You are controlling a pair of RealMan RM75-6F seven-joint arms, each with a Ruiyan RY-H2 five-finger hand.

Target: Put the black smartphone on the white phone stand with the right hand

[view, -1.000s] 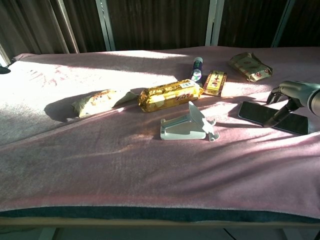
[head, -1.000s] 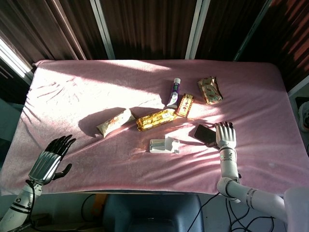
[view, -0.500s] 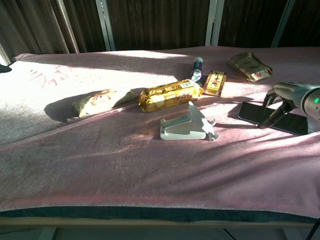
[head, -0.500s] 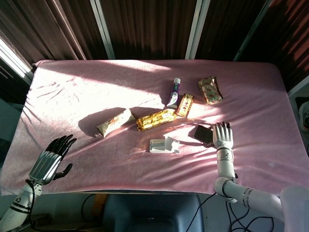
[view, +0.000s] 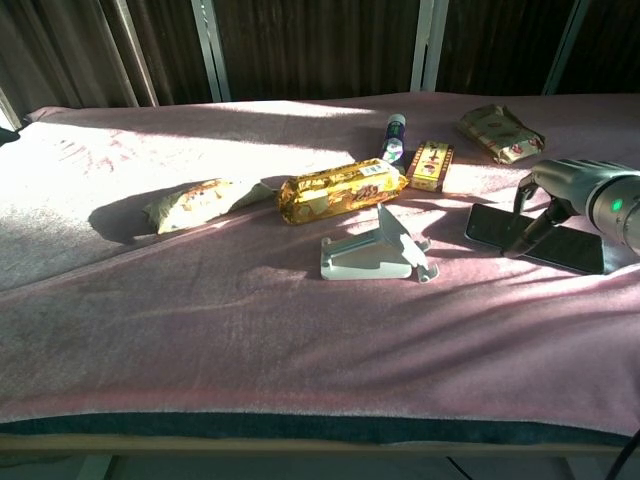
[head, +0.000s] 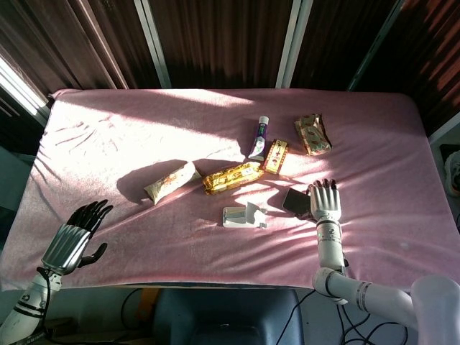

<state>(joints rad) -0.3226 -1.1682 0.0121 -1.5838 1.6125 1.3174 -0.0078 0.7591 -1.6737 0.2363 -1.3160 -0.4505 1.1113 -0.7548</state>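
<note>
Right hand (head: 325,202) at black smartphone (head: 295,202), fingers half closed, pressing against phone, starting to grasp it. Phone flat on pink counter (head: 144,237), just right of white phone stand (view: 372,252), apart from it. Left hand (head: 74,237) at near-left counter edge, fingers apart, holding nothing. Gold snack pack (view: 338,190) beyond stand.
</note>
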